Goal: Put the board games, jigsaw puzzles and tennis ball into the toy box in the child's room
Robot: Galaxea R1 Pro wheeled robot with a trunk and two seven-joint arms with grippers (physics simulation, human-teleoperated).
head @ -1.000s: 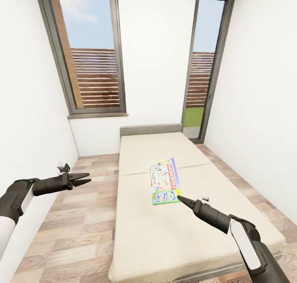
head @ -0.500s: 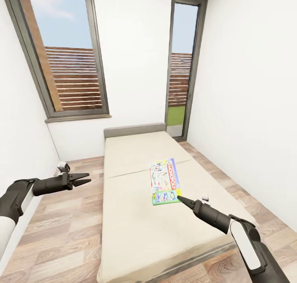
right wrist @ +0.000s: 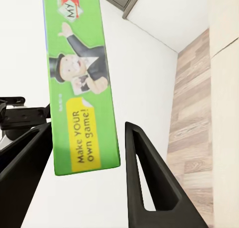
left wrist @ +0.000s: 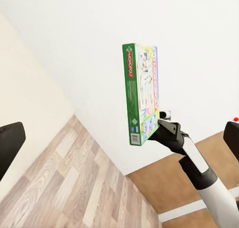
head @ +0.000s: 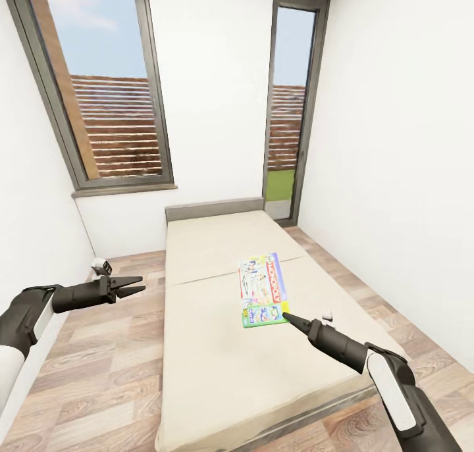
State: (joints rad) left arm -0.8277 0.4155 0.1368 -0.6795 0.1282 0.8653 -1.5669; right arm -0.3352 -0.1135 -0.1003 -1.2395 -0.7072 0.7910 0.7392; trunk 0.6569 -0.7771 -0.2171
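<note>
— Item one, right gripper (head: 288, 318)?
— Closed on the near green edge of the board game (head: 263, 289), which stood up from the fingertips above the bed (head: 217, 366).
— Item two, left gripper (head: 133, 285)?
— Fingers parted, holding nothing, over the wood floor (head: 112, 379) well apart from the game.

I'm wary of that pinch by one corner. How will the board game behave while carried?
The board game, held at one corner by the right gripper, looks thin, flat and stiff, so it should not flop. In the left wrist view it stands upright beyond the fingers, so it may pivot or slip.
</note>
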